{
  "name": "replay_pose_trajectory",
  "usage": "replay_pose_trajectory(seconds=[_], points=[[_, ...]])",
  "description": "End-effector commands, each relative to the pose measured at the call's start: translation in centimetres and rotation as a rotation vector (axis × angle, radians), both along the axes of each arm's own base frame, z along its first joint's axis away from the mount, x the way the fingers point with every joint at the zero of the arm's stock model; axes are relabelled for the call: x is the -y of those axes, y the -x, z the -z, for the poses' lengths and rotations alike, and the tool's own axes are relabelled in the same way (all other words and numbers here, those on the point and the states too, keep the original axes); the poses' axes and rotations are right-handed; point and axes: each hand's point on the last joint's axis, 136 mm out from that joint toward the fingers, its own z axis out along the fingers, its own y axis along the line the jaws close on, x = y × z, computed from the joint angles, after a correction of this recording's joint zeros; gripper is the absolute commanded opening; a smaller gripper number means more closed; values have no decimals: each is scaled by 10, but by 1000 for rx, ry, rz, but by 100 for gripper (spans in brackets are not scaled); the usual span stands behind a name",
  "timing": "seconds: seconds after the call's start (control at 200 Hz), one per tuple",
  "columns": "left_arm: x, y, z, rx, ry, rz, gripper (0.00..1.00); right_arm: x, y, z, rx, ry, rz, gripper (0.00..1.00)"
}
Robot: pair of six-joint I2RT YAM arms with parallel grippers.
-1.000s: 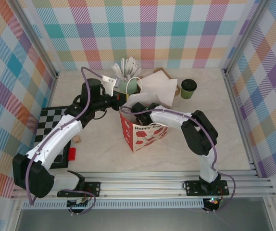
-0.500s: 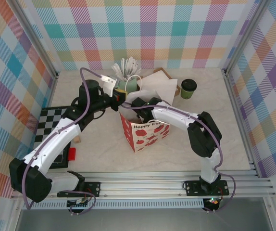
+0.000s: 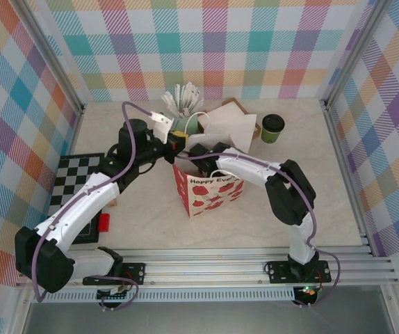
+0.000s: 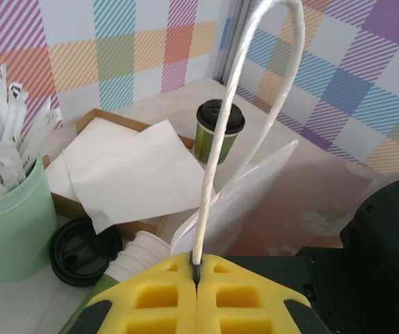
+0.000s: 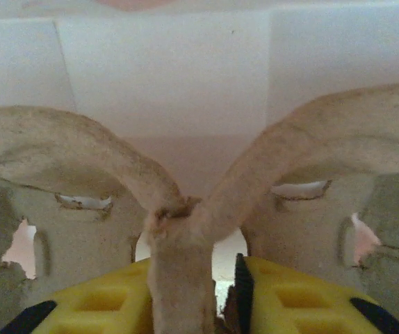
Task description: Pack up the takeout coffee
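The takeout coffee (image 3: 272,128), a dark green cup with a black lid (image 4: 218,132), stands at the back right of the table, apart from both arms. My left gripper (image 3: 178,136) is shut on the white cord handle (image 4: 217,153) of the red-printed gift bag (image 3: 210,196) and holds it up; the cord runs out from between its yellow pads (image 4: 197,268). My right gripper (image 3: 204,156) reaches down inside the bag. Between its fingers (image 5: 192,296) stands the middle rib of a pulp cup carrier (image 5: 185,229), with a gap beside the right finger (image 5: 297,299).
Behind the bag are a pale green cup of white-wrapped sticks (image 4: 12,216), a loose black lid (image 4: 81,250), a stack of cream cups (image 4: 140,250) and white paper on a cardboard tray (image 4: 130,174). A checkerboard mat (image 3: 74,181) and a red block (image 3: 103,222) lie at the left.
My right jaws have parted from the carrier's rib inside the bag. The left gripper has barely moved with the handle, and the bag's mouth is about where it was.
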Motion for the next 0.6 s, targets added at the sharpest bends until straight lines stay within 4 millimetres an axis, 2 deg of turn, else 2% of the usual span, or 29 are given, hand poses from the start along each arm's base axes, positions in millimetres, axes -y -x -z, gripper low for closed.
replay_pose_trajectory(seconds=[0.0,0.105,0.165,0.295,0.375,0.505,0.595], points=[[6,11,-12,79,6,54,0,-19,-8,-45,110,-154,7,44],[5,14,-6,85,-29,70,0,-28,-13,-67,177,-247,1,55],[5,16,-5,95,-47,81,0,-30,-13,-74,201,-279,-6,66],[4,16,-5,104,-77,90,0,-32,-10,-80,233,-336,-25,69],[5,16,-3,102,-91,98,0,-32,-8,-79,226,-340,-29,63],[6,16,-3,105,-100,107,0,-26,-6,-61,190,-276,-41,40],[7,15,-4,108,-108,111,0,-25,-1,-49,154,-257,-83,31]])
